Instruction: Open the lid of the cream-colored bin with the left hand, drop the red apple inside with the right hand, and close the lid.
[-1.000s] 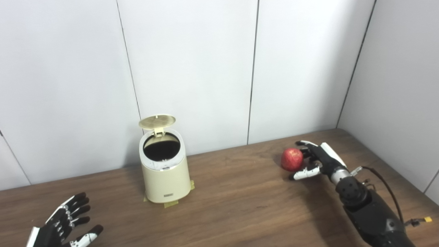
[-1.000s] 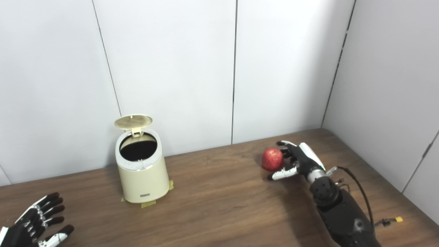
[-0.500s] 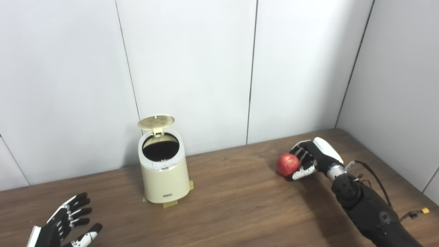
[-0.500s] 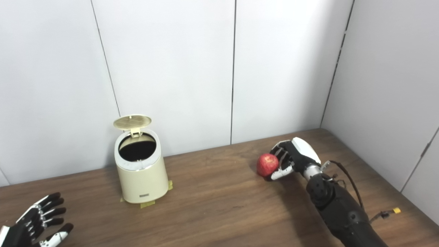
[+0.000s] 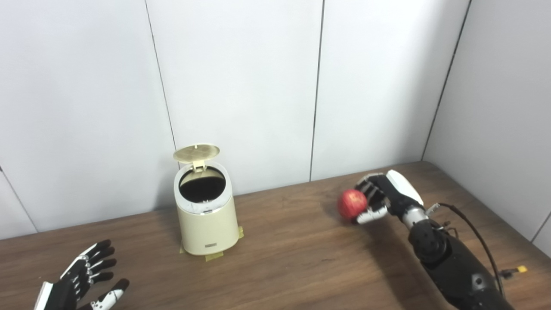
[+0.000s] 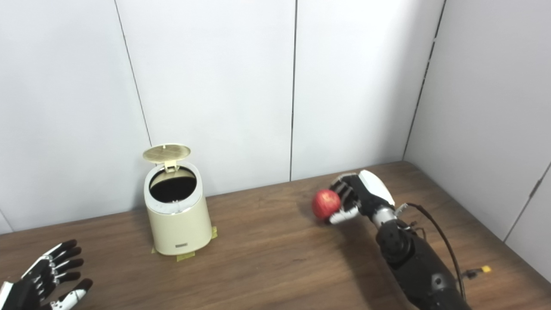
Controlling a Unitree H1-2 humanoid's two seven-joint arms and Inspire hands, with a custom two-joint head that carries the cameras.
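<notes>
The cream-colored bin (image 5: 206, 224) stands on the wooden table left of centre. Its round lid (image 5: 196, 153) is tipped up at the back, showing the dark inside. The red apple (image 5: 352, 204) is held by my right hand (image 5: 381, 196), fingers wrapped around it, lifted slightly above the table at the right. The apple is well to the right of the bin. My left hand (image 5: 84, 280) hovers open near the front left corner, fingers spread, far from the bin.
Yellow tape tabs (image 5: 214, 256) stick out from under the bin's base. White wall panels (image 5: 241, 86) close the back and right sides of the table (image 5: 292, 258). A thin cable (image 5: 482, 241) trails from my right forearm.
My right hand closed around the apple, lifted it off the table and carried it a little left toward the bin. The left hand and the bin stayed put.
</notes>
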